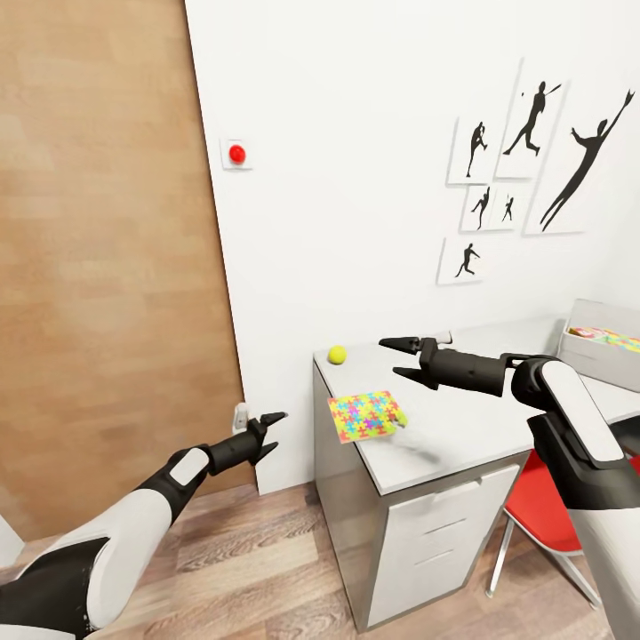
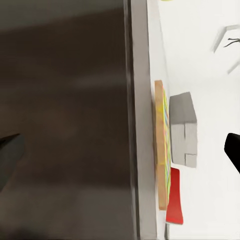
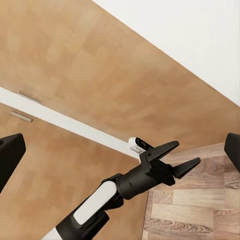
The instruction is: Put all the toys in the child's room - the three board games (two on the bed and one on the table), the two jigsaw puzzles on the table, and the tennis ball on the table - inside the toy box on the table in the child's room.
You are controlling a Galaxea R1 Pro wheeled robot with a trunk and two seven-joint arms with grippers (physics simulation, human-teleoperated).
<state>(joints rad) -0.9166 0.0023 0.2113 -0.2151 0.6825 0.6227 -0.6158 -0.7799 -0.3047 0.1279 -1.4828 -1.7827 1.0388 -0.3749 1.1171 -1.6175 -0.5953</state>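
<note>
Your surroundings: wooden door [image 1: 107, 249] on the left, white wall with a red button [image 1: 236, 154] and a group of silhouette posters [image 1: 524, 169], wood floor [image 1: 258, 560] below, red chair [image 1: 556, 502] tucked under the table [image 1: 480, 427] on the right. Nothing stands between your right gripper [image 1: 397, 357] and the tabletop items. The right gripper hovers above the table with its jaws spread, holding nothing. The jigsaw puzzle [image 1: 365, 414] lies flat near the table's left end, overhanging the near-left edge a little; it sits below and just left of the right gripper, not touching it. The tennis ball [image 1: 337, 355] rests at the far-left corner of the table, left of the right gripper and apart from it. The toy box [image 1: 600, 347] stands at the far right of the table, cut off by the frame edge; coloured prints show inside it, but you can't tell what they are. Your left gripper [image 1: 269, 430] hangs low beside the table's left end, over the floor near the door, fingers parted and empty; the right wrist view shows that gripper [image 3: 177, 157] against the door. In the left wrist view the puzzle [image 2: 162, 150] shows edge-on on the table, blurred. A pale smear on the tabletop just right of the puzzle is hard to make out.
</note>
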